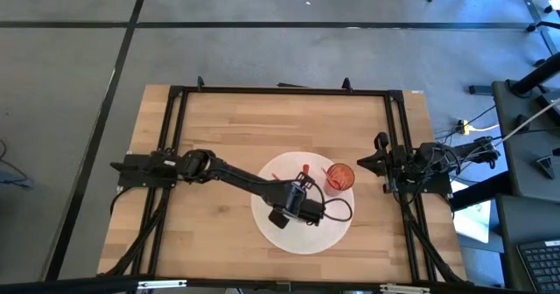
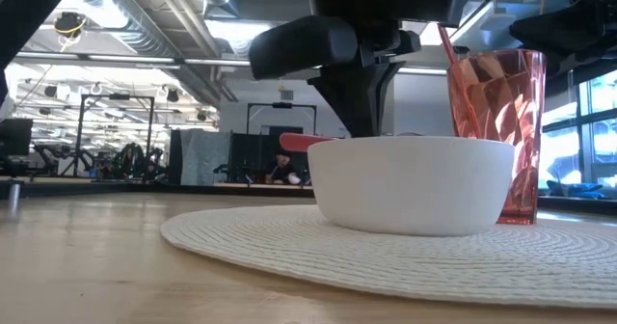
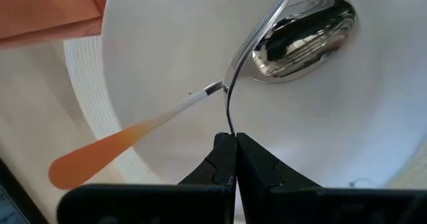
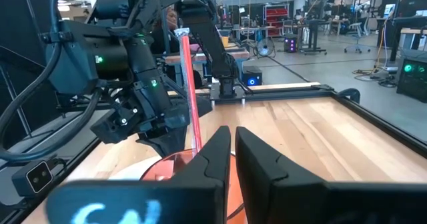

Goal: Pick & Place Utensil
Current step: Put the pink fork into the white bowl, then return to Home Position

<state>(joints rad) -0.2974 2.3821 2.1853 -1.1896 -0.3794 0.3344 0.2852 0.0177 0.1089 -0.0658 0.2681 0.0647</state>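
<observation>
A white bowl (image 1: 306,208) (image 2: 410,184) stands on a round white woven placemat (image 1: 262,211) (image 2: 289,242). A shiny metal spoon (image 3: 303,27) lies with its head in the bowl. Its white and orange handle (image 3: 100,154) (image 2: 307,142) rests across the bowl's rim. A red faceted cup (image 1: 339,176) (image 2: 496,131) stands beside the bowl and holds a red stick-like utensil (image 4: 189,84). My left gripper (image 1: 297,198) (image 3: 234,139) hangs over the bowl, shut at the thin metal end of another utensil. My right gripper (image 4: 232,141) waits at the table's right edge, fingers together. My left gripper has its two fingertips at that other utensil's thin metal end, coming from above and pointing down into the bowl. That utensil shows edge-on and curves away over the spoon, whose head (image 3: 303,27) sits against the bowl's inner wall.
A black frame (image 1: 280,90) rims the wooden table (image 1: 219,128). The cup stands close to the bowl on its right. Bare wood lies on the far half and on the left. Beyond the table the room holds benches and equipment.
</observation>
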